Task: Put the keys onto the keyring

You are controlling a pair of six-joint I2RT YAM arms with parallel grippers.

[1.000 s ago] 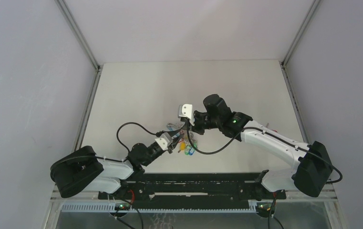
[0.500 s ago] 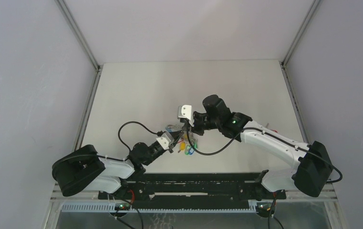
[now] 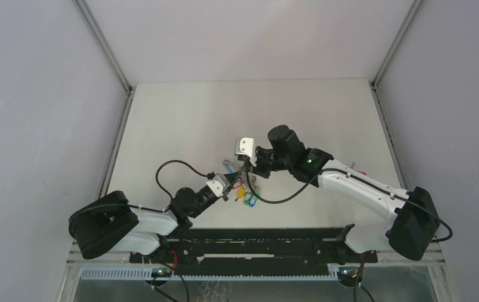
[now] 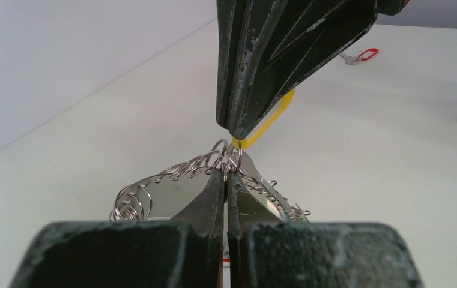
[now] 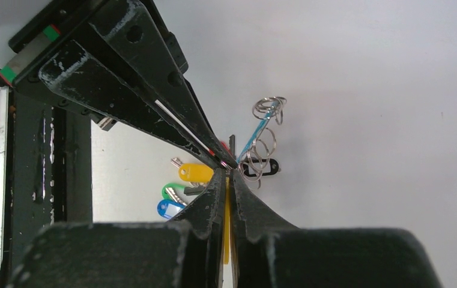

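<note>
The keyring (image 4: 154, 195), a grey band fringed with small wire rings, rises to a peak where my left gripper (image 4: 226, 174) is shut on it. From above, my right gripper (image 4: 235, 129) is shut on the yellow tag (image 4: 268, 123) of one of the keys, its tip touching the small rings at that peak. In the right wrist view the yellow tag (image 5: 226, 216) shows edge-on between the right gripper's (image 5: 227, 173) fingers. From overhead both grippers (image 3: 229, 187) (image 3: 247, 171) meet over the keyring (image 3: 246, 194). A red-tagged key (image 4: 361, 56) lies apart on the table.
Keys with yellow (image 5: 196, 173), green (image 5: 170, 191), blue (image 5: 169, 208) and black (image 5: 262, 168) tags hang from the ring down to the table. Grey walls enclose the white table (image 3: 224, 113). A black rail (image 3: 255, 242) runs along the near edge.
My left gripper has shut on the keyring and moved slightly toward the right gripper. The right gripper has stayed shut on the yellow tag in nearly the same place.
</note>
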